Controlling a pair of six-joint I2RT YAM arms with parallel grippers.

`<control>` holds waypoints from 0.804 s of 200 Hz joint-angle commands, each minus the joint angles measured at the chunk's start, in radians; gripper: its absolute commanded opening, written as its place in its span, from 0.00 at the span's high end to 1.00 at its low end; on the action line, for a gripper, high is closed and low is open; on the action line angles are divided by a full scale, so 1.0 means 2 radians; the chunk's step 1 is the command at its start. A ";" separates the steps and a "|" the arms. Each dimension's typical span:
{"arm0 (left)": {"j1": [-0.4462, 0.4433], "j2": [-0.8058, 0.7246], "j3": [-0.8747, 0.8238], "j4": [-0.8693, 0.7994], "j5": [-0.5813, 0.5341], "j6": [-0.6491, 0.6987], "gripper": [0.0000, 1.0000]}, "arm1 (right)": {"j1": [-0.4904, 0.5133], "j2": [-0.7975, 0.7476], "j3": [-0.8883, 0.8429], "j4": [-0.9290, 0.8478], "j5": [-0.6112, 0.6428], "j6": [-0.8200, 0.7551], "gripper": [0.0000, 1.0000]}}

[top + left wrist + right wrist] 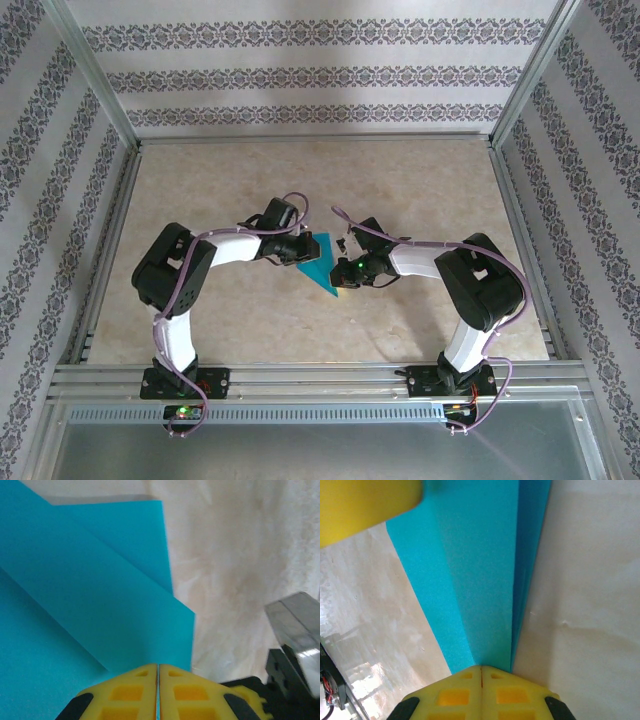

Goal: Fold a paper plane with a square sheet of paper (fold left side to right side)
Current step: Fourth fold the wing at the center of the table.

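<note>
The teal-blue sheet of paper [320, 268] is folded into a narrow pointed wedge between the two arms at mid-table. My left gripper [302, 252] sits at its upper left edge. In the left wrist view the yellow fingers [130, 695] are shut, with a thin teal line of paper [90, 595] showing through the gap between them. My right gripper [343, 272] is at the wedge's right side. In the right wrist view the folded layers [480, 580] narrow down into its shut gripper [481, 669]. A yellow finger of the left gripper [365, 505] shows at that view's top left.
The beige marbled tabletop [300, 190] is framed by metal rails [520, 230] and patterned walls. A grey and black part of the right arm [295, 630] is close on the right in the left wrist view.
</note>
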 commanded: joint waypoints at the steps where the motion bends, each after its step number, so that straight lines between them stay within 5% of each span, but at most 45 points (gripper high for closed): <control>1: 0.000 0.014 0.024 0.016 -0.005 0.001 0.90 | -0.006 0.014 -0.015 -0.071 0.045 -0.015 1.00; 161: 0.000 0.048 0.002 -0.016 -0.045 0.009 0.95 | -0.019 -0.049 0.027 0.019 -0.047 0.075 1.00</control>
